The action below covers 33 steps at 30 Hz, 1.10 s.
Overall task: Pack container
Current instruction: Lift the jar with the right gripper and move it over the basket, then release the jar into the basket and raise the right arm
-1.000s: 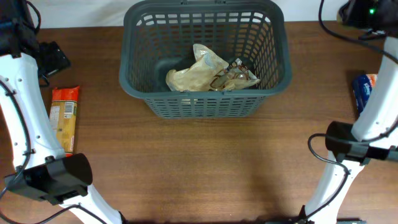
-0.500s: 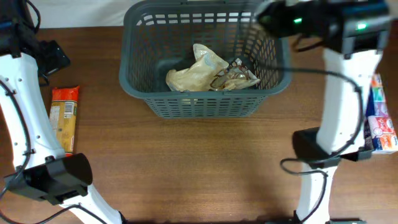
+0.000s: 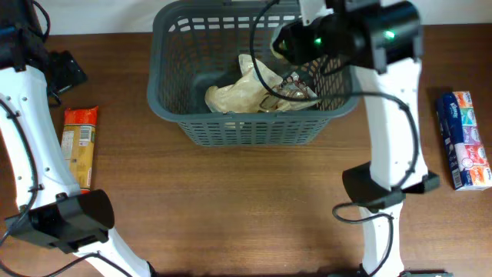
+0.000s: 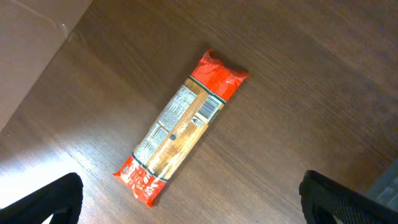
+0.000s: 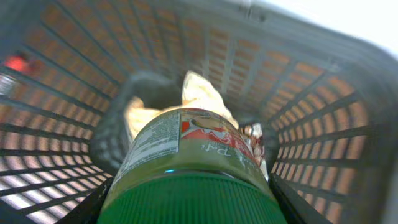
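Grippers differ: the right gripper (image 5: 193, 208) is clamped on a green-capped bottle (image 5: 186, 149) above the far right part of the grey basket (image 3: 246, 131). The basket sits far and central on the wooden surface (image 3: 254, 200), with a crumpled tan bag (image 3: 242, 92) inside. The left gripper (image 4: 193, 205), fingers apart, hovers over an orange packet (image 4: 180, 127) at left. A blue box (image 3: 463, 138) lies at right.

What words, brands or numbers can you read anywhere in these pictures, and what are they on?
On the bottle: red and white label with script lettering, too blurred to read.
On the orange packet: white label panel, print too small to read.
On the blue box: print too small to read.
No text can be quoted.
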### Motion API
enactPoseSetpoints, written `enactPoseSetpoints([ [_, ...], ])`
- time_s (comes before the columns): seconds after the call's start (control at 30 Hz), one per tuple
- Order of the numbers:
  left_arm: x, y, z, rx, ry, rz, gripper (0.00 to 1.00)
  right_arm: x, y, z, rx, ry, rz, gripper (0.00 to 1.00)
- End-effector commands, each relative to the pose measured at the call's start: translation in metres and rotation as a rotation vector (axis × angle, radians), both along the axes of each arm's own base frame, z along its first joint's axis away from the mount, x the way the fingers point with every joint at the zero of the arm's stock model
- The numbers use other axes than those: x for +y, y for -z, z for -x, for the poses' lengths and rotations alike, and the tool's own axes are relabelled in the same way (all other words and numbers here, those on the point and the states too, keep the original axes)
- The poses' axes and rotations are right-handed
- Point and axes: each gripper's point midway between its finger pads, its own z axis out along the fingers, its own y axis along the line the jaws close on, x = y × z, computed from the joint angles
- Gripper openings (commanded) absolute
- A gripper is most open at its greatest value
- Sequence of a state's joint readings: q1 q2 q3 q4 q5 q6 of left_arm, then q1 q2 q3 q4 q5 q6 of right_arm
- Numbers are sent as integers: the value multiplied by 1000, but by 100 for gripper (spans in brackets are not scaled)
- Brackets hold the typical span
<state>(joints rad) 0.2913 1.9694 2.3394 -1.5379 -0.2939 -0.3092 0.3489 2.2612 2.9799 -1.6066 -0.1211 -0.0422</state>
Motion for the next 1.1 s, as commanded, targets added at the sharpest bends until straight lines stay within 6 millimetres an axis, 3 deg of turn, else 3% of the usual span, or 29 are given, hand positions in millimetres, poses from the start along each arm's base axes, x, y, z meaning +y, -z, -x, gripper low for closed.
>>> enactPoseSetpoints([
  [0.0, 1, 1, 1, 9, 7, 1, 99, 6, 50, -18, 95, -10, 61, 4],
  [0.3, 1, 1, 1, 8, 7, 1, 99, 10, 144, -42, 219, 1, 131, 4],
  [0.57, 1, 2, 2, 15, 7, 3, 99, -3, 223, -32, 342, 21, 224, 4],
  [0.8, 1, 2, 2, 15, 7, 3, 99, -5, 234, -27, 366, 19, 233, 6],
  [0.83, 1, 2, 2, 15, 7, 3, 99, -5, 234, -28, 365, 19, 233, 24],
  [0.87, 1, 2, 2, 15, 7, 3, 99, -5, 234, -28, 365, 19, 232, 64],
  [0.9, 1, 2, 2, 15, 7, 3, 99, -5, 234, -28, 365, 19, 232, 93],
  [0.93, 1, 2, 3, 17, 7, 4, 99, -5, 234, -28, 364, 19, 232, 99],
  [1.07, 0, 2, 3, 18, 7, 4, 99, -4, 226, -31, 347, 20, 225, 99],
])
